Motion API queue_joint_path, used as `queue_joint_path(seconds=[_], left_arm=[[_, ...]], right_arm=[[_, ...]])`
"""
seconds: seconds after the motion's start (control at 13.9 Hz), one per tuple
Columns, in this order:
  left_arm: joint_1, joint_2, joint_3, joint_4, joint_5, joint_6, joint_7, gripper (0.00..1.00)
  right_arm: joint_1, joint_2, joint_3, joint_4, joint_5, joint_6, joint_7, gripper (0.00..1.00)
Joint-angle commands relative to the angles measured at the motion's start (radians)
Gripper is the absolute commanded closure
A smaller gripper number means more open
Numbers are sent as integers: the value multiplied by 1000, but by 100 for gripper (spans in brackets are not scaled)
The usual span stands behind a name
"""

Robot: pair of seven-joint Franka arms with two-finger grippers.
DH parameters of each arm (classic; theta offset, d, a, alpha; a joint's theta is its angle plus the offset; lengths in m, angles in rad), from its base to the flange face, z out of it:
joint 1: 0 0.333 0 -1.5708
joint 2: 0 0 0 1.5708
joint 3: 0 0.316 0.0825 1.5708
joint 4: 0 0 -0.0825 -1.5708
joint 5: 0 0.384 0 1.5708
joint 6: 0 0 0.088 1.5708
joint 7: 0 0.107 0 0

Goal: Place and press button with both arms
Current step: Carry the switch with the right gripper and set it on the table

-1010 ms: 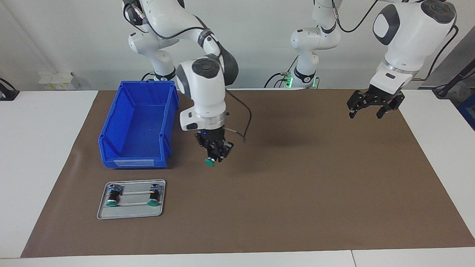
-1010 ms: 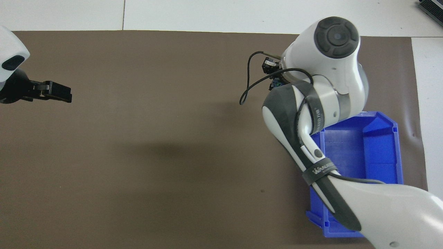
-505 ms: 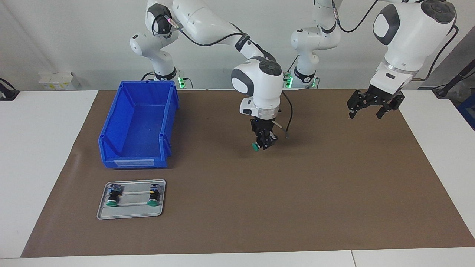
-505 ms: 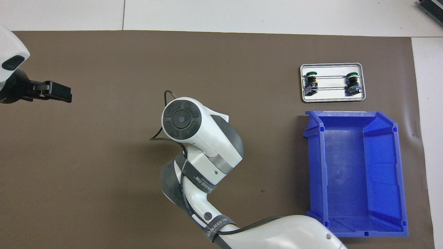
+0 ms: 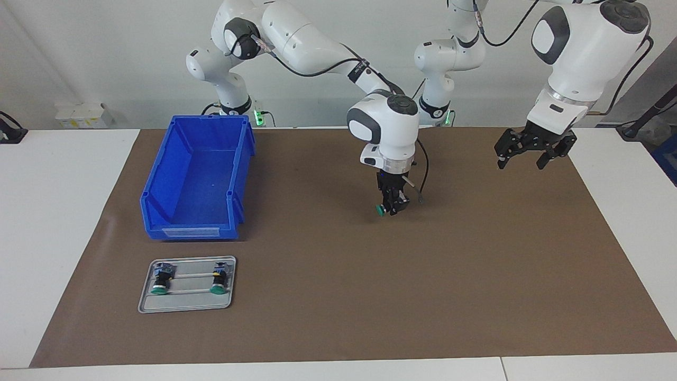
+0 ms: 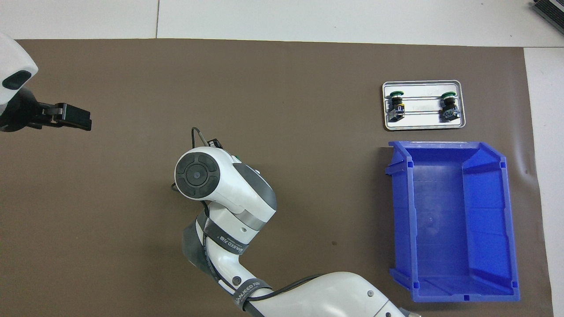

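Note:
My right gripper is shut on a button, whose green cap pokes out sideways toward the right arm's end of the table. It hangs low over the middle of the brown mat; whether the button touches the mat I cannot tell. In the overhead view the right arm's wrist covers the gripper and most of the button. My left gripper waits open and empty in the air over the mat's edge at the left arm's end.
A metal tray holds two more green-capped buttons. A blue bin stands empty between the tray and the robots, at the right arm's end.
The right arm has swung from beside the blue bin to the mat's middle, carrying the button lower. The left arm has not moved.

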State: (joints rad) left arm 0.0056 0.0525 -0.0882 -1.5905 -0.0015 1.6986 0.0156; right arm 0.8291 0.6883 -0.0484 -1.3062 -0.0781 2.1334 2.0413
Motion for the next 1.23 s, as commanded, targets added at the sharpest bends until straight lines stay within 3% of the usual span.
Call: queue_joint_path(seconds=[0.0,0.65,0.79,0.87,0.94,1.15], left_arm=[[7,-30,-5,-31,18,0,-11,0],[7,-30,-5,-31,18,0,-11,0],[7,-30,-5,-31,18,0,-11,0],[7,-30,-5,-31,18,0,-11,0],[7,-30,-5,-31,18,0,-11,0],[7,-30,-5,-31,18,0,-11,0]], right_arm=[[-2,-19,2,-73,-14,51,43,100],[10,-7,-1,-157,-25,152,97,100],[10,-6,-1,-124,-64,55,96,34],[8,-10,1,-113,-69,40,96,10],[4,-24,1,-113,-72,42,96,1],[-27,-116,-2,-139,-74,16,41,0]])
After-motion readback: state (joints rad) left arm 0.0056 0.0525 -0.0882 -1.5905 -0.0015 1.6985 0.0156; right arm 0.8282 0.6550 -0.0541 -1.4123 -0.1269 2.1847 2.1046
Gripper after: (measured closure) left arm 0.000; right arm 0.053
